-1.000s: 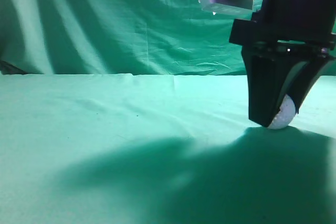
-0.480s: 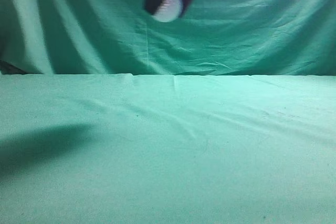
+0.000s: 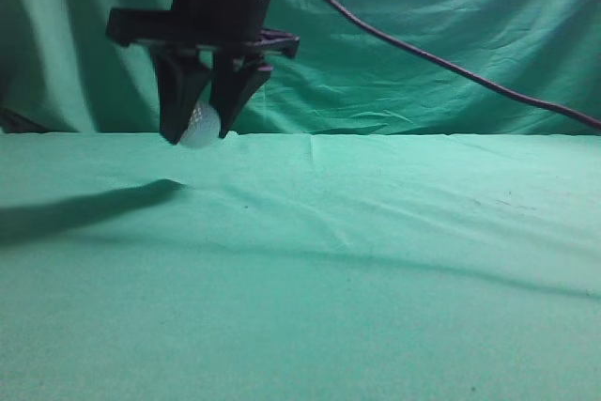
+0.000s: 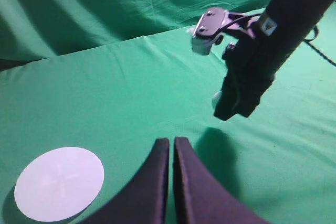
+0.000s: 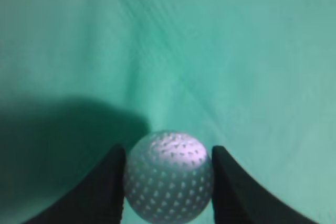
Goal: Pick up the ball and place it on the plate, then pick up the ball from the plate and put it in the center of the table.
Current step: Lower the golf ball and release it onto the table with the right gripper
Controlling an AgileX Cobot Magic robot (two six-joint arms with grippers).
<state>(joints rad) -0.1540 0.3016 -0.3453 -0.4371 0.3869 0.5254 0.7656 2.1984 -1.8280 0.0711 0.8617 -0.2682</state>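
Note:
My right gripper (image 3: pixel 199 134) is shut on the ball (image 3: pixel 200 126), a small white dimpled sphere, and holds it above the teal-green table (image 3: pixel 376 260) at the left of the exterior view. In the right wrist view the ball (image 5: pixel 169 182) sits between the two black jaws (image 5: pixel 168 149), above the cloth. The plate (image 4: pixel 59 183), a flat white disc, lies on the table at the lower left of the left wrist view. My left gripper (image 4: pixel 171 141) is shut and empty above the table, right of the plate. The plate is out of the exterior view.
The right arm (image 4: pixel 257 61) reaches across the table in the left wrist view, and its black cable (image 3: pixel 441 68) runs off to the right. A draped green backdrop (image 3: pixel 423 7) hangs behind the table's far edge.
The right gripper lifted the ball off the table at the right, carried it left across the view, and now holds it lower, at the left.

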